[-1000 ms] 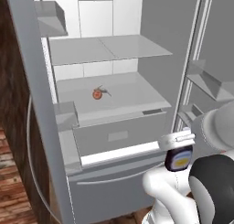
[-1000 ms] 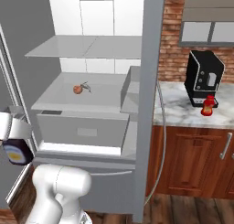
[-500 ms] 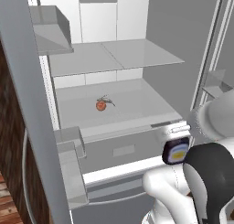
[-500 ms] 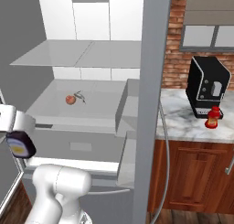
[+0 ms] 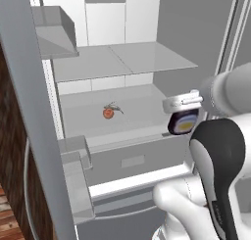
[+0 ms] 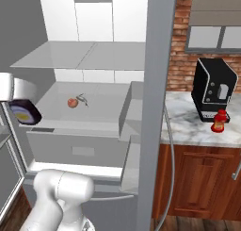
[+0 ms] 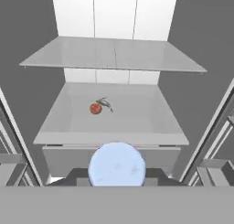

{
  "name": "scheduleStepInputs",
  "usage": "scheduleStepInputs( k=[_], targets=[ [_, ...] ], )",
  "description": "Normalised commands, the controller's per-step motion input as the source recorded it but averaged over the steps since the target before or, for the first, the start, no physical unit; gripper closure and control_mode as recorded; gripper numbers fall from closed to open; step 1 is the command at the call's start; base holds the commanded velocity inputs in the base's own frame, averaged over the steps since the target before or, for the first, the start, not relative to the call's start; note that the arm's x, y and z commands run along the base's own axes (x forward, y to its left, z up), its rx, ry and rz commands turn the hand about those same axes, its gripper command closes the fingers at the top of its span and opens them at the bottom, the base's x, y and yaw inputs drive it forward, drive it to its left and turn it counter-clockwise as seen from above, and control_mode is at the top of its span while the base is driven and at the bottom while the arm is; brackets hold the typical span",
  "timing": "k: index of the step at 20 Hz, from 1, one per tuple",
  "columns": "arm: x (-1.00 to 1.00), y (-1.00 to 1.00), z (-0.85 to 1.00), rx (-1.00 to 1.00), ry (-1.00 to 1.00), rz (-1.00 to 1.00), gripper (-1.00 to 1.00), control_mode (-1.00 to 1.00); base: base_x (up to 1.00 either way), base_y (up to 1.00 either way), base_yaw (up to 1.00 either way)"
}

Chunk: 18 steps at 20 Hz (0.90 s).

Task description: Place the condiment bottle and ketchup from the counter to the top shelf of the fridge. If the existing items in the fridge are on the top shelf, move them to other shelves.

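The wide pale grey translucent top shelf (image 7: 114,54), upper middle of the hand view, looks like smooth, glassy plastic. The fridge's white inner back wall (image 5: 105,18) is flat and matt. At right in the right base view, the grey-white veined marble counter (image 6: 188,124) looks polished above reddish-brown wooden cabinets (image 6: 197,178), beneath a rough red brick wall (image 6: 181,46). The small bright red ketchup bottle (image 6: 219,121) looks like glossy plastic.
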Motion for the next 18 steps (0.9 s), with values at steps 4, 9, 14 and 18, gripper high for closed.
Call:
scheduleStepInputs(
  k=[4, 9, 14, 18],
  targets=[
    [0.48, 0.02, 0.68, 0.00, -0.25, 0.00, 1.00, -1.00, 0.00, 0.00, 0.00],
    [0.82, 0.08, 0.50, 0.00, -0.21, 0.00, 1.00, -1.00, 0.00, 0.00, 0.00],
    [1.00, 0.10, 0.18, 0.00, -0.15, 0.00, 1.00, -1.00, 0.00, 0.00, 0.00],
    [1.00, 0.09, 0.01, 0.00, -0.14, 0.00, 1.00, -1.00, 0.00, 0.00, 0.00]
  ],
)
